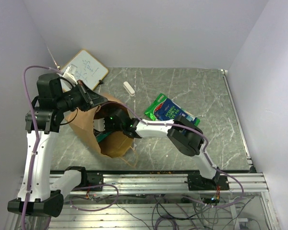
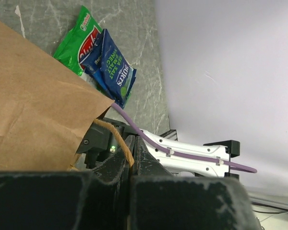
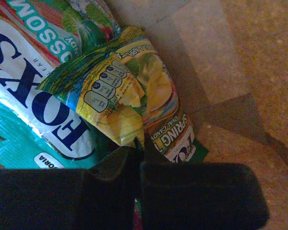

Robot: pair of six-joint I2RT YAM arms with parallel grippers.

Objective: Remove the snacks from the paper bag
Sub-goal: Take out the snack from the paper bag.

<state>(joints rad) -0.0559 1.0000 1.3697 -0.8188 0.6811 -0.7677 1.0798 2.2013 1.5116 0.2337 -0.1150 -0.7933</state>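
Grey tabletop [image 1: 201, 91], paper bag [image 1: 84, 130], snack packets [image 3: 125, 96] inside

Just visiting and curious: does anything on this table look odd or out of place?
The paper bag is tipped askew, not upright: the left pincer pinches its handle while the right pincer is buried inside, nipping a crumpled multicoloured packet. Nothing looks spilled or torn.

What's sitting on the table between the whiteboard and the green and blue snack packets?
A small white block lies between the whiteboard and the packets; the top external view shows it.
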